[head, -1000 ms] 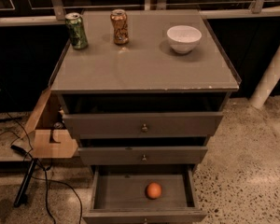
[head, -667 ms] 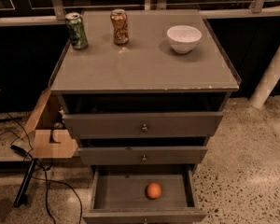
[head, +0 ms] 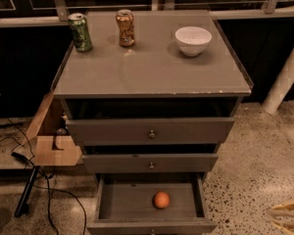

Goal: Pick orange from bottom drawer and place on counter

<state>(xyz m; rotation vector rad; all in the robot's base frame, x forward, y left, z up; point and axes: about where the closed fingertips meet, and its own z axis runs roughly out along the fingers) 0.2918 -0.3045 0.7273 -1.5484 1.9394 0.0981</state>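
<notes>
The orange [head: 161, 199] lies on the floor of the bottom drawer [head: 102, 205], which is pulled out and open to view. The fruit sits a little right of the drawer's middle, apart from every wall and alone in the compartment. The gripper [head: 275, 217] enters at the lower right corner of the camera view, over the speckled floor [head: 257, 165] and outside the cabinet. Its two pale fingers [head: 290, 208] are spread, with floor showing between them, and they hold nothing. The orange is to the left of the gripper and slightly higher in the view, well apart from it, with the drawer's right wall between the two. Above the bottom drawer, the middle drawer [head: 186, 163] and the top drawer [head: 112, 131] stand slightly proud of the cabinet. The counter [head: 152, 70] carries three things along its back: a green can [head: 81, 32] at the left, a copper-orange can [head: 125, 28] beside it, and a white bowl [head: 193, 40] at the right. The front part of the counter is bare. A cardboard box [head: 51, 143] leans against the cabinet's left side, and a black cable [head: 45, 192] trails below it.
</notes>
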